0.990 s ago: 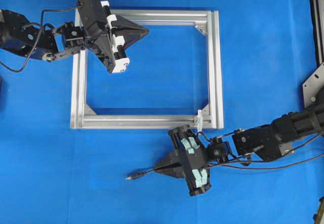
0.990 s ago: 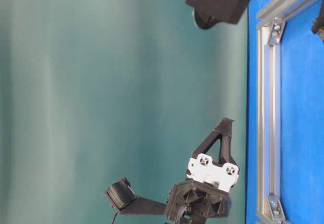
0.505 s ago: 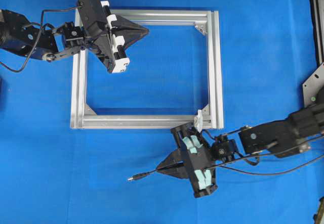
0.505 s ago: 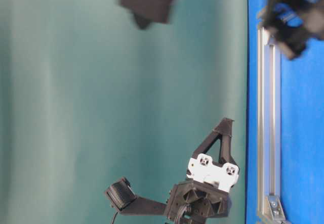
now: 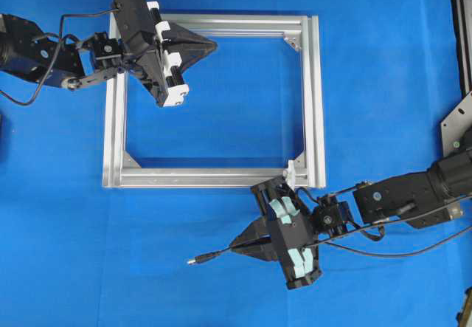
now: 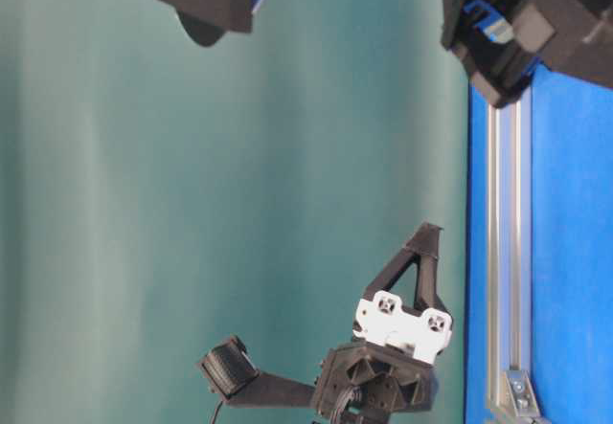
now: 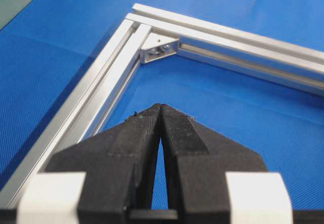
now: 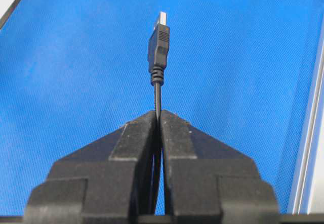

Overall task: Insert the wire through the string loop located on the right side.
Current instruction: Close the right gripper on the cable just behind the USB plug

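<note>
Overhead: the right gripper (image 5: pixel 243 245) sits clamped on the wire (image 5: pixel 214 253) just below the frame (image 5: pixel 316 98), its plug pointing left, away from the loop (image 5: pixel 290 173) at the frame's lower right corner. Over the last second the gripper has risen and its arm has drawn back; the wire came along, so the grip is sound. The plug is no nearer the loop, so the threading itself appears not yet begun, and the plug likely has to be turned toward the loop first. The left gripper (image 5: pixel 209 45), closed on nothing, hangs unmoved over the frame's upper left corner.

Table level: the scene appears turned on its side. The right arm's dark bulk now crowds the top right above the frame's bar (image 6: pixel 506 252), where a second ago that bar was uncovered. This view shows the left gripper (image 6: pixel 428 234) off the mat, which the overhead view cannot. Neither wire nor loop shows here.

Left wrist: the fingers (image 7: pixel 178 130) meet at the tips, with nothing between them, above the blue mat (image 7: pixel 61 37) inside the frame, a corner bracket (image 7: pixel 159 48) ahead.

Right wrist: only here is the pinch plain. The fingers (image 8: pixel 174 128) squeeze the wire (image 8: pixel 157 90) just behind the plug (image 8: pixel 159 44), whose silvery tip stands clear above the mat. The frame shows as a sliver at the right edge; the loop is out of sight.
</note>
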